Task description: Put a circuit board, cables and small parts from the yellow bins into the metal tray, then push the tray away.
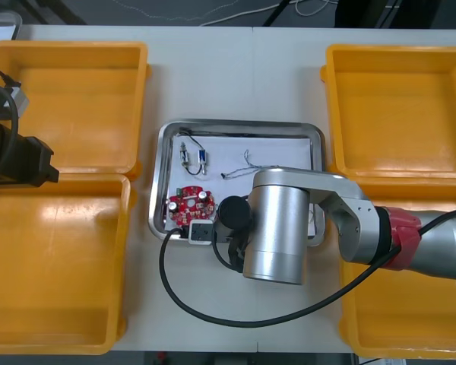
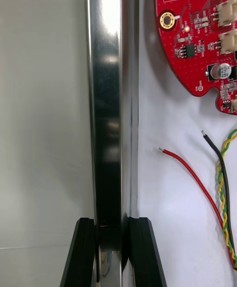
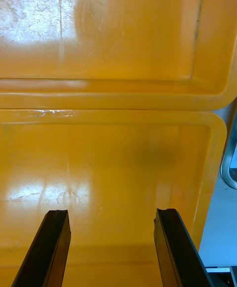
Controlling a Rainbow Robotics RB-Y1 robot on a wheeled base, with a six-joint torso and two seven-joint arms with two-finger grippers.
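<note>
the metal tray (image 2: 106, 94) has a mirror-bright polished rim and a matt white floor, the yellow bins (image 3: 98, 30) are glossy plastic with fine scuffs, the bench (image 1: 213, 76) is smooth and matt, and the red circuit board (image 2: 192, 25) has a faint sheen.

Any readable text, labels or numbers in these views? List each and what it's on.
"QC", then what looks like "STICKER": white box printed on the red circuit board, in the metal tray whose rim the right end effector clamps.
Marks on the capacitor and other components of that board: too small to read.
None on the yellow bins, the cables, or the left end effector, open over a bin.
</note>
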